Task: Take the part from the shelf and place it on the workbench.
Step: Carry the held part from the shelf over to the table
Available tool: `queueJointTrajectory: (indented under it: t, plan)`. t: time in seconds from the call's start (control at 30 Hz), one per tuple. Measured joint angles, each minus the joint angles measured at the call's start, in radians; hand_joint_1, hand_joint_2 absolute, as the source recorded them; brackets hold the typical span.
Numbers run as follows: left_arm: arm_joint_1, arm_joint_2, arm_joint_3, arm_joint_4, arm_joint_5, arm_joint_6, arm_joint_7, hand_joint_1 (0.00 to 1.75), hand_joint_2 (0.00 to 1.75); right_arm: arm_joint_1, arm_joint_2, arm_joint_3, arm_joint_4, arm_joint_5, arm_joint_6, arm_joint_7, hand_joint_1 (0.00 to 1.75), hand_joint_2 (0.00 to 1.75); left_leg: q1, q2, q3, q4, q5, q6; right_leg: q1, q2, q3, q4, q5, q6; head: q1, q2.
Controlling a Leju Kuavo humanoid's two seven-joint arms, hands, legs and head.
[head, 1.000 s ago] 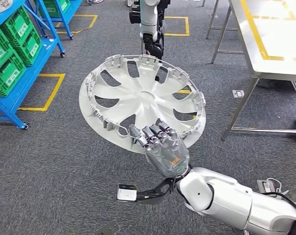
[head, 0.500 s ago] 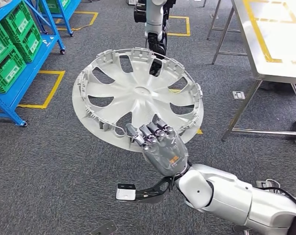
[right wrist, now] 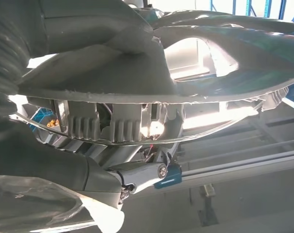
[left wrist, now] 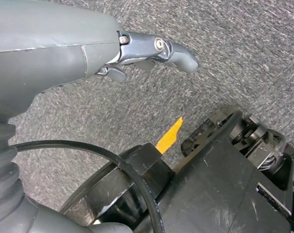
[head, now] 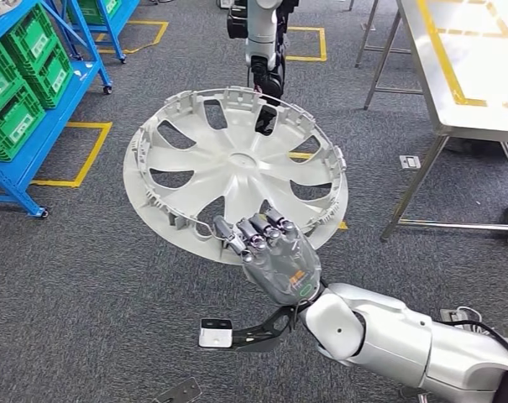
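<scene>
The right hand [head: 278, 262] grips the near rim of the white wheel cover [head: 235, 168] above the grey carpet, while the left hand [left wrist: 64, 53] hangs with fingers apart, holding nothing

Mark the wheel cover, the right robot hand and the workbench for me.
wheel cover [head: 235, 164]: head view, on the pale hub at its centre.
right robot hand [head: 278, 260]: head view, on the back of the hand gripping the cover's near rim.
workbench [head: 485, 92]: head view, on bare tabletop.

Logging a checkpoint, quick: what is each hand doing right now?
Left hand: holds nothing, fingers extended over the carpet.
Right hand: grips the hubcap by its rim.
</scene>
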Motion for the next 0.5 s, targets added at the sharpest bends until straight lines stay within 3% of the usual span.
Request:
queueJointTrajectory:
  t: [0.13,0.3,0.37,0.43,0.47,0.5]
  plan:
    - [-0.002,0.001,0.0,0.0,-0.004,0.0,0.018,0.0,1.75,-0.007,0.002,0.01,0.002,0.0,0.0,0.0,1.75,1.75,-0.002,0.0,0.001,0.0,-0.001,0.004,-0.002,0.0,0.0,-0.002,0.001,0.004,0.0,0.0]
    - [-0.003,0.003,0.001,0.0,-0.005,0.0,0.023,0.0,1.75,-0.01,0.005,0.017,0.004,0.0,0.0,0.0,1.75,1.75,0.0,0.005,0.007,-0.019,0.014,0.018,-0.004,-0.008,-0.012,0.011,-0.008,0.018,0.001,0.0]
    - [-0.003,0.002,0.001,0.0,-0.005,-0.001,0.023,0.0,1.75,-0.012,0.005,0.018,0.004,0.0,0.0,0.0,1.75,1.75,0.007,0.011,0.011,-0.032,0.024,0.024,-0.006,-0.032,-0.054,0.093,-0.058,0.026,0.004,0.0]
    - [-0.001,0.003,0.001,0.0,-0.005,-0.002,0.023,0.0,1.75,-0.012,0.005,0.02,0.006,0.0,0.0,0.0,1.75,1.75,0.01,0.016,0.009,-0.034,0.026,0.025,-0.015,-0.048,-0.116,0.225,-0.114,0.037,0.005,0.0]
    - [-0.001,0.003,0.001,0.0,-0.005,-0.003,0.023,0.0,1.75,-0.011,0.005,0.022,0.007,0.0,0.0,0.0,1.75,1.75,0.011,0.019,0.009,-0.034,0.026,0.023,-0.021,-0.051,-0.135,0.264,-0.122,0.042,0.005,0.0]
    - [0.0,0.003,0.001,0.0,-0.005,-0.003,0.023,0.0,1.75,-0.01,0.005,0.024,0.008,0.0,0.0,0.0,1.75,1.75,0.014,0.021,0.009,-0.034,0.026,0.02,-0.027,-0.054,-0.137,0.268,-0.113,0.047,0.005,0.0]
